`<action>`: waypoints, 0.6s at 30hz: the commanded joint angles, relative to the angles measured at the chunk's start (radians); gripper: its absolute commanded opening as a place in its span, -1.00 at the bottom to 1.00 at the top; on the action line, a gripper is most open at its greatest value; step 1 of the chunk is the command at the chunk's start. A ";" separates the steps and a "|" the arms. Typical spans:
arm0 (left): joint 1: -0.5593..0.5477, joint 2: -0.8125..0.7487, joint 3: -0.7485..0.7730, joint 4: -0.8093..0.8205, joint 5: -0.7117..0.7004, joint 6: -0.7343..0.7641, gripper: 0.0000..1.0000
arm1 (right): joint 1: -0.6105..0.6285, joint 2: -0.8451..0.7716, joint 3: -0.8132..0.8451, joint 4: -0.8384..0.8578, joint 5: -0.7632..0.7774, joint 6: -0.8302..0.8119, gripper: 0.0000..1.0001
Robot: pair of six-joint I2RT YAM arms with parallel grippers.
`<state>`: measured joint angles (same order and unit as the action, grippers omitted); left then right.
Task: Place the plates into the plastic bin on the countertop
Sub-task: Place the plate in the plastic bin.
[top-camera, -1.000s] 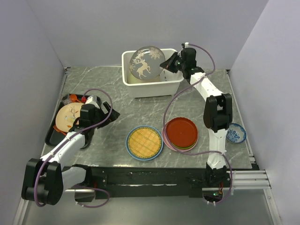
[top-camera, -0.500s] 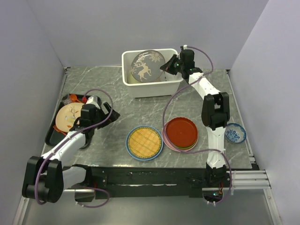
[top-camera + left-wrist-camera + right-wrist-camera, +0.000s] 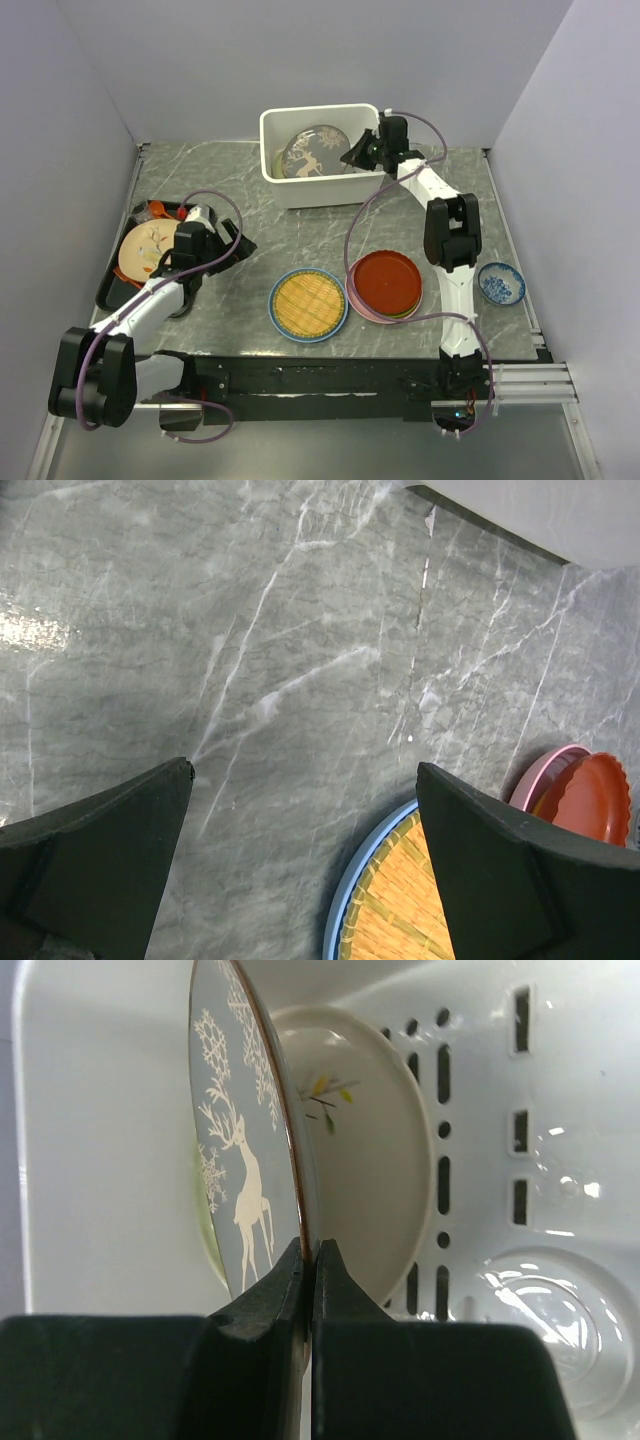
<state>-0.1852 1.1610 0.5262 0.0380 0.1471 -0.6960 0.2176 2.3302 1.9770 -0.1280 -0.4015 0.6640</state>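
1. Grey plate [image 3: 312, 152] with the white deer figure is inside the white bin [image 3: 325, 190]. It is tilted, not flat, and the deer face shows from above.
2. Right tool [image 3: 312, 1252] is clamped together on the grey plate's rim, one finger on each side of the edge. The right arm is stretched out to the bin's right end.
3. Cream plate [image 3: 372, 1150] with a leaf sprig sits lower in the bin, just behind the grey plate, against the slotted floor. Can't tell whether the two plates touch.
4. Bin stands at the far middle of the desk [image 3: 300, 235], well apart from the other plates.
5. Left tool [image 3: 303, 772] has its fingers wide apart with nothing between them. It is over bare desk on the left side, near the black tray [image 3: 108, 290].
6. Yellow woven disc [image 3: 308, 303] lies on a blue plate [image 3: 274, 305], flat on the desk at near centre. Its edge shows in the left wrist view, just beyond the tool.
7. Red plate [image 3: 387, 280] tops a stack just right of the disc. A pink plate [image 3: 545, 777] shows its rim under the red one.
8. Peach plate [image 3: 145, 248] with flowers rests on the black tray at the left, partly hidden by the left arm.
9. Small blue-and-white bowl [image 3: 501, 284] is on the desk at the right, beside the right arm and apart from the stack.
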 commanded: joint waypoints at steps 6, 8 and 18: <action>-0.003 0.005 0.014 0.039 0.023 0.012 0.99 | -0.006 -0.012 0.092 0.085 -0.049 -0.001 -0.68; -0.003 0.005 0.014 0.039 0.025 0.012 0.99 | -0.007 -0.011 0.091 0.080 -0.051 -0.006 -0.55; -0.003 0.002 0.020 0.031 0.031 0.015 0.99 | -0.007 -0.028 0.039 0.090 -0.043 -0.014 -0.10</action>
<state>-0.1852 1.1625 0.5262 0.0406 0.1612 -0.6960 0.2161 2.3459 2.0029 -0.1230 -0.4316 0.6567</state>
